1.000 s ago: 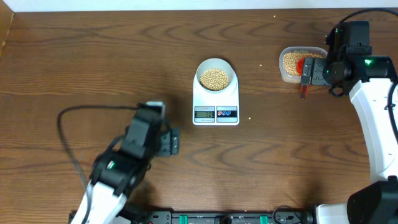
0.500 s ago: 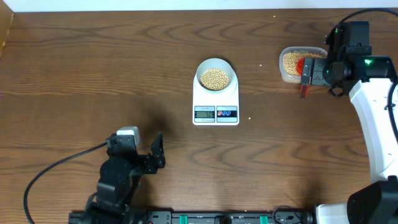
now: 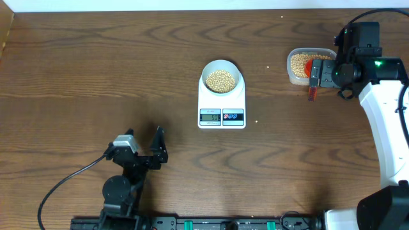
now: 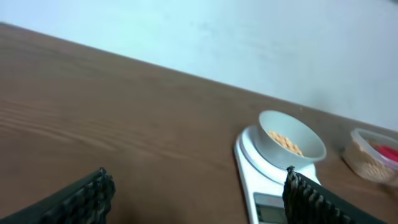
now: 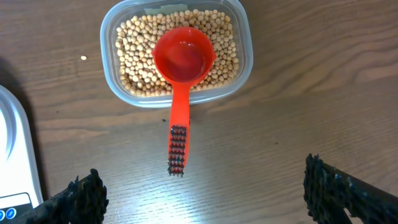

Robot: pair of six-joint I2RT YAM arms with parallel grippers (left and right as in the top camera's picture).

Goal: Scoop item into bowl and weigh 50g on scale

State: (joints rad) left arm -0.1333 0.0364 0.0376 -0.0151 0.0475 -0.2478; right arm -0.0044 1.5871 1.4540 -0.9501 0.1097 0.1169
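The pale bowl (image 3: 222,79) holds tan beans (image 3: 222,80) and stands on the white scale (image 3: 222,107) at mid-table. The left wrist view shows the same bowl (image 4: 291,138) and scale (image 4: 261,180) ahead to the right. A clear tub of beans (image 5: 134,68) lies at the far right, with a red scoop (image 5: 183,56) resting in it, handle hanging over the near rim. My right gripper (image 5: 208,196) hovers open above the bare table just short of the handle's tip, touching nothing. My left gripper (image 3: 142,145) is open and empty near the front edge, left of the scale.
The clear tub (image 3: 305,64) sits close to the right arm. A loose bean (image 5: 83,58) lies left of the tub and another (image 3: 257,121) right of the scale. A black cable (image 3: 70,182) trails from the left arm. A pale wall bounds the table's far edge.
The left arm has moved slightly left and turned to face the table's far edge. The right arm, scoop, bowl and scale have not moved.
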